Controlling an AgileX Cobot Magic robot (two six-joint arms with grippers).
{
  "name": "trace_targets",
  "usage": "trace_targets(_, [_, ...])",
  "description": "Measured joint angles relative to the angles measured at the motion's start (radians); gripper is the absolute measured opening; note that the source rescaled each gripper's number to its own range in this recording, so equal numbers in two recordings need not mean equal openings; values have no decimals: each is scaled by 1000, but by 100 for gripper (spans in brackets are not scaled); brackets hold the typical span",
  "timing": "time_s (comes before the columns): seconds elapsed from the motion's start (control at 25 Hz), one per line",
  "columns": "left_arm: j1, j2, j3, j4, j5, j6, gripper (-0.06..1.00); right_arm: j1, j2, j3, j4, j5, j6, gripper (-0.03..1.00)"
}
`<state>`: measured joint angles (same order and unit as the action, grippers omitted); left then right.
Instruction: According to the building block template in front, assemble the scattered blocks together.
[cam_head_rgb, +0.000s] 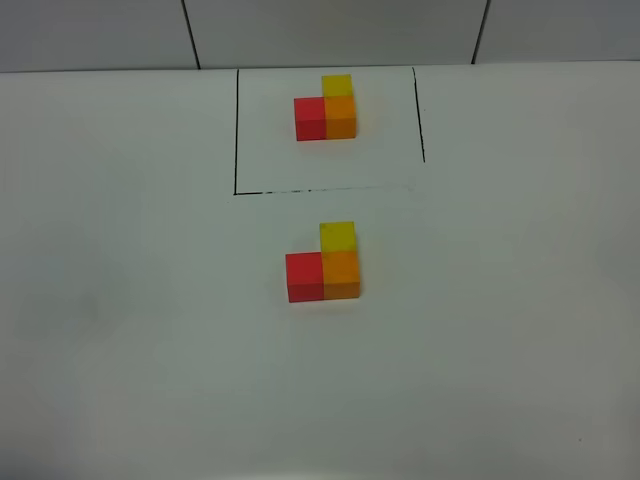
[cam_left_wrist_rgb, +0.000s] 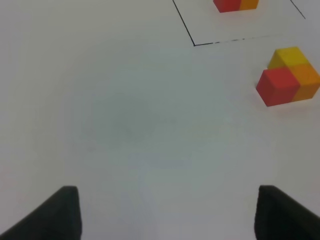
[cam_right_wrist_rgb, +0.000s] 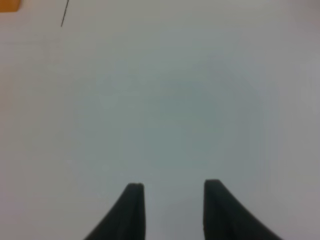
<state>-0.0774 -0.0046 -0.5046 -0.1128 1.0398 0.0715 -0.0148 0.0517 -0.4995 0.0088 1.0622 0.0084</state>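
Scattered blocks (cam_head_rgb: 323, 262) (joined L) sit near framed template (cam_head_rgb: 326, 107).

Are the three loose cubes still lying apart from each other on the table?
No: in the high view the red cube, orange cube and yellow cube sit joined in an L.

Left pincer (cam_left_wrist_rgb: 167, 212) agape, right pincer (cam_right_wrist_rgb: 172, 210) closed.

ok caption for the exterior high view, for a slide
Loose red, orange and yellow cubes joined in an L on the white table, matching the black-framed template behind them.
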Motion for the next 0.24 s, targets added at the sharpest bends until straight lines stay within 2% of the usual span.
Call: trace_targets(0.24, [0, 0, 0, 0, 0, 0, 58, 0, 0, 0, 6, 0, -8, 0])
